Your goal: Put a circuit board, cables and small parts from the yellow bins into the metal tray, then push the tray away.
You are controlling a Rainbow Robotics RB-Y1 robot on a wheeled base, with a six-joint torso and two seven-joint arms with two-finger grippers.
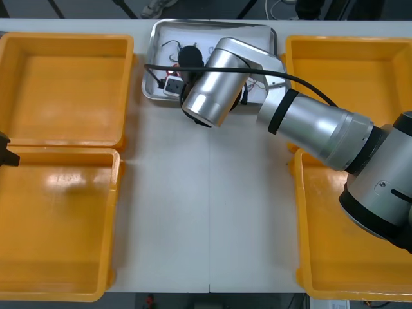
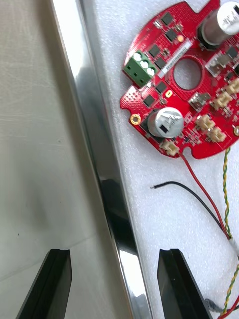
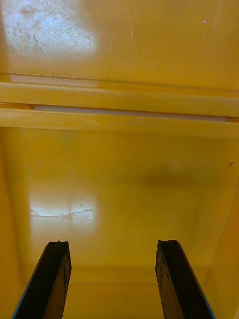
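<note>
Nearest the lens, my right gripper [image 2: 113, 254] stands wide and holds nothing, its fingers [image 2: 52, 284] straddling the tray [image 2: 94, 149] rim: one over the bare table [image 2: 35, 124], the other over the white lining. Just beyond that inner finger lie the black wire [image 2: 194, 192] and the red and yellow cable [image 2: 226, 199], with the circuit board [image 2: 184, 84] farther ahead, so I judge the loading finished, the push done and withdrawing my arm my step. To do it well I'd lift the outer finger away from the rim and keep the inner one clear of the wires (a snag would drag them out). From above, my arm hides the board, yet that view shows the tray close to the table's far edge, so the push should be complete. My left gripper [image 3: 113, 249] hangs wide above a yellow bin [image 3: 119, 189].
</note>
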